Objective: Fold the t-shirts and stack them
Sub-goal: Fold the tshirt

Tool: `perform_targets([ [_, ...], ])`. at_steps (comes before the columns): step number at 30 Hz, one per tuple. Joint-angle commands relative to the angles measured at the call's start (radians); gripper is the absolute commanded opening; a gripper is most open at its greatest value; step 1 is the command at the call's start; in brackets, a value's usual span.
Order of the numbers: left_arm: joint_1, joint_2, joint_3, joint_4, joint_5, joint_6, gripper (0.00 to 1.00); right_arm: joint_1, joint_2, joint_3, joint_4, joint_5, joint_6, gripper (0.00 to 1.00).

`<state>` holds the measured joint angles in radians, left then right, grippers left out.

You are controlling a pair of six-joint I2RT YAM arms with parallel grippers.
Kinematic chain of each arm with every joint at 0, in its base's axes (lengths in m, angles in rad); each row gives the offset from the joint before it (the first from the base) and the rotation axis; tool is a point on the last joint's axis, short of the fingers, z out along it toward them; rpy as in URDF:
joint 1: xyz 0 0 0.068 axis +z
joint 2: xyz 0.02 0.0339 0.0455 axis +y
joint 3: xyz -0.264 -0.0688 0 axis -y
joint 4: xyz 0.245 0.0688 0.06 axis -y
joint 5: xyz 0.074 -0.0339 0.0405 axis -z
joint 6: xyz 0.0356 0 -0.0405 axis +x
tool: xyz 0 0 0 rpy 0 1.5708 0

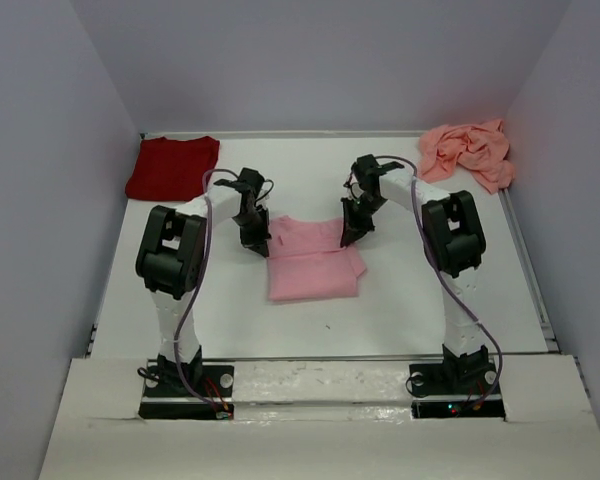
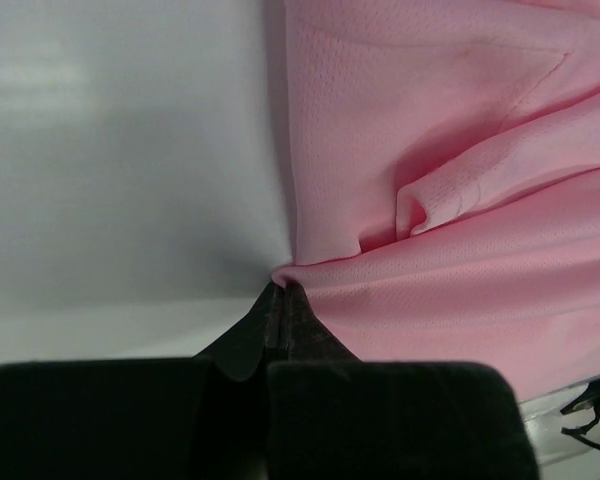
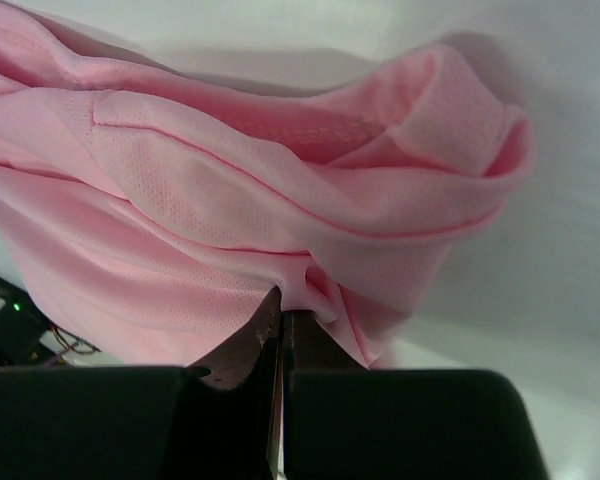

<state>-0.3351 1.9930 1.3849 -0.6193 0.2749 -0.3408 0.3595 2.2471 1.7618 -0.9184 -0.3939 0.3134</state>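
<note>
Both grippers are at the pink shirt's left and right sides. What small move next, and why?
Probably drag the folded shirt toward the near side along the table, then let go. The left gripper and right gripper are each shut on a pinch of the pink shirt at its left and right sides, and the rest lies flat.
</note>
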Motion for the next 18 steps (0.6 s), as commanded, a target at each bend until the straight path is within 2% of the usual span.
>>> perform_targets([
  [1, -0.039, -0.152, -0.118, -0.043, -0.007, -0.006, 0.00, 0.048, -0.068, -0.119, -0.141, 0.020, -0.082, 0.00],
  [5, -0.070, -0.270, -0.249, -0.059, 0.003, -0.041, 0.00, 0.059, -0.168, -0.217, -0.186, -0.008, -0.108, 0.00],
  [8, -0.073, -0.345, -0.284, -0.074, 0.004, -0.069, 0.00, 0.059, -0.244, -0.260, -0.189, -0.010, -0.102, 0.00],
  [13, -0.074, -0.393, -0.248, -0.095, -0.014, -0.089, 0.00, 0.059, -0.284, -0.239, -0.203, -0.023, -0.089, 0.00],
  [18, -0.073, -0.355, -0.162, -0.117, -0.009, -0.090, 0.00, 0.059, -0.302, -0.208, -0.194, -0.036, -0.076, 0.00],
])
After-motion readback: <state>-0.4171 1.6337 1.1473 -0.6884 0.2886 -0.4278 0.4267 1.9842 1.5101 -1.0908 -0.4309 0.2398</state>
